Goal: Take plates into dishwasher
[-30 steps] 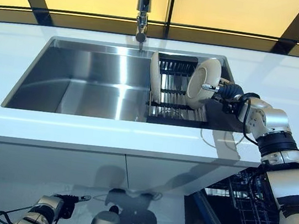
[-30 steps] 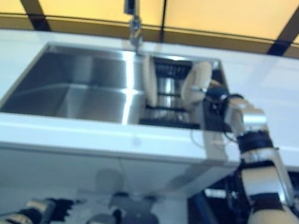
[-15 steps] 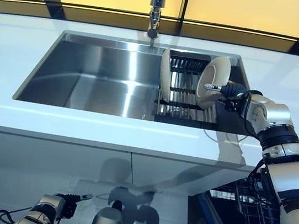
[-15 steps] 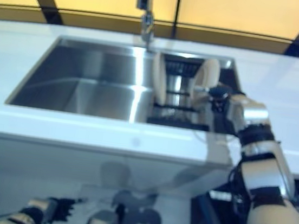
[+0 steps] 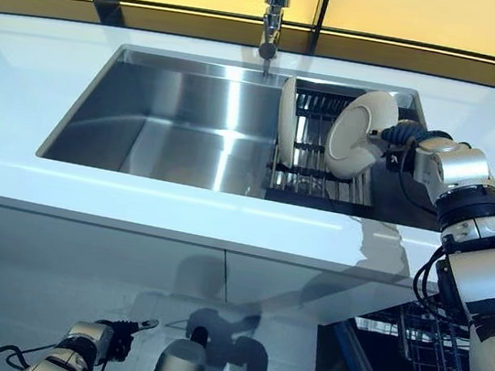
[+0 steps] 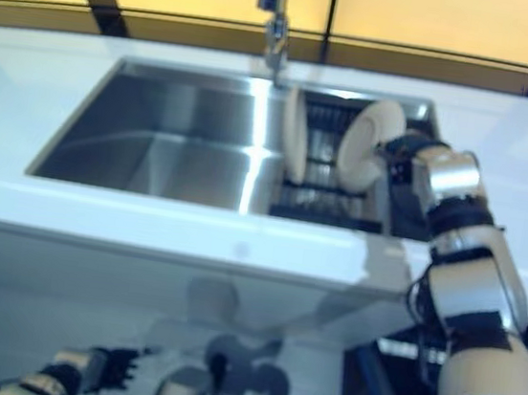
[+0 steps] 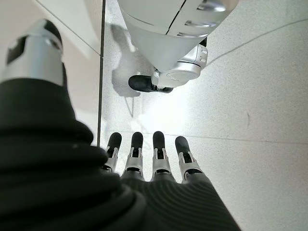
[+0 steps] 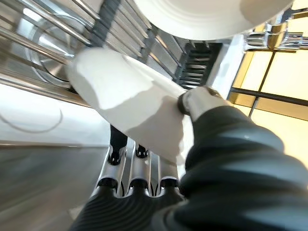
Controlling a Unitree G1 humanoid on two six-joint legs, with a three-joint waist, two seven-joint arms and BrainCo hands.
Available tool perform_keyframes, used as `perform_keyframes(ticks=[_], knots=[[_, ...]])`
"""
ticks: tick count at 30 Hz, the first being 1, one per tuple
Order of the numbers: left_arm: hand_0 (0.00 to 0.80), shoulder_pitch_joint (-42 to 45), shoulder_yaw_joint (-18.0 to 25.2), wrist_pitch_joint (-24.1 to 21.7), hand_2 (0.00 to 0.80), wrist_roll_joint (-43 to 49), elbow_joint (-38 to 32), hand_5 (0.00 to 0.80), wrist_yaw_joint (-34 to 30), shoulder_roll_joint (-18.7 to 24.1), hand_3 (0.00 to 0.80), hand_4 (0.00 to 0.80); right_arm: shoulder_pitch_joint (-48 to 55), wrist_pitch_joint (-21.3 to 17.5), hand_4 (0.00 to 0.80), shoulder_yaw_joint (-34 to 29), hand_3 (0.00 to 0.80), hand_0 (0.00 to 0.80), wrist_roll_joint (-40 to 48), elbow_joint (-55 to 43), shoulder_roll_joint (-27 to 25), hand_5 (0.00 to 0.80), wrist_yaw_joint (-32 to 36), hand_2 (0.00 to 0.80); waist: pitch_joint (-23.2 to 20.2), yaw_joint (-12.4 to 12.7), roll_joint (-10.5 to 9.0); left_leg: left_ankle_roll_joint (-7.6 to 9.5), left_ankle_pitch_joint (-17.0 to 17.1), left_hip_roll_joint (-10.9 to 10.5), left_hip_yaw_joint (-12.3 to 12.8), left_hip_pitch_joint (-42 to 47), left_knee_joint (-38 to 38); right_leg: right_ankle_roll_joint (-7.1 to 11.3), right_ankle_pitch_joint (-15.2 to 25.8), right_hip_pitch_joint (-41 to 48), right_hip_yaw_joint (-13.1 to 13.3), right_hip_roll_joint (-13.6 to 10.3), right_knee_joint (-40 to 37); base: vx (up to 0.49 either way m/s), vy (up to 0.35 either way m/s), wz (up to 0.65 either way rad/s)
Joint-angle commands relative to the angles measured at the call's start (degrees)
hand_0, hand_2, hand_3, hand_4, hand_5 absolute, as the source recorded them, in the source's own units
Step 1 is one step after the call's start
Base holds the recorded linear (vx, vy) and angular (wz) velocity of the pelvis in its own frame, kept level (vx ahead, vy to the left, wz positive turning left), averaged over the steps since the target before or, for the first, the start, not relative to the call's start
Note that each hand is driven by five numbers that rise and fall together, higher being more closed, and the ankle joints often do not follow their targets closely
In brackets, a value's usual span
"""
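Right robot hand (image 5: 406, 134) pinches the rim of a white plate (image 5: 358, 135), tilted above the dish rack (image 5: 322, 182) in the sink (image 5: 172, 129). Left robot hand (image 7: 154, 163), fingers straight, hangs idle near the floor. Risk: the rim pinch may slip, or the plate may strike the second plate (image 5: 284, 132) standing upright in the rack.

Head eyes overlook sink (image 5: 174, 120); wrist cameras close.

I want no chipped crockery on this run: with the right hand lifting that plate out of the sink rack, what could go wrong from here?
1. The right hand pinches the held plate only by its rim, tilted, so it could slip.
2. The second plate stands upright close beside it in the rack; swinging across could knock them together.
3. The faucet hangs nearby; lifting high risks a bump.
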Motion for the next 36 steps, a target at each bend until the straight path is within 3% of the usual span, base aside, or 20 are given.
perform_keyframes(ticks=[1, 14, 36], knots=[[0.0, -3.95, -4.99, -0.17, 0.0, 1.62, 2.87, 0.0, -0.74, 1.17, 0.0, 0.0, -7.66, -3.2, 0.8, 5.06, 0.8, 0.8, -0.87, 1.07, -3.47, 0.8, -2.02, 0.8, -1.87, 0.68, -2.11, -1.0, 0.31, 0.95, 1.27, -1.65, 0.25, 2.41, -0.11, 0.13, 0.24, -4.32, 3.2, 0.0, 0.0, 0.0], [0.0, -3.64, -3.75, -0.86, 0.0, 2.55, 1.9, 0.0, -1.74, 2.82, 0.0, 0.0, -5.71, -8.78, 0.8, 4.96, 0.8, 0.8, 3.75, -10.09, -7.87, 0.8, -5.29, 0.8, -3.1, -2.52, -3.7, -0.6, -0.74, 1.17, 4.19, 0.38, 0.08, 2.84, 0.71, -0.24, 2.81, -3.73, 2.56, -0.046, -0.009, -0.05], [0.0, 0.18, -0.54, -7.45, 0.0, 5.79, 2.06, 0.0, -1.81, 3.65, 0.0, 0.0, 3.19, -13.34, 0.8, -0.64, 0.8, 0.8, -4.51, -24.46, -28.98, 0.8, 4.44, 0.8, -4.75, -11.46, -7.23, 1.21, -3.29, 1.44, 10.98, 2.97, -0.06, 4.46, 3.6, -5.27, 11.38, -2.56, 2.44, -0.075, -0.002, -0.21]])
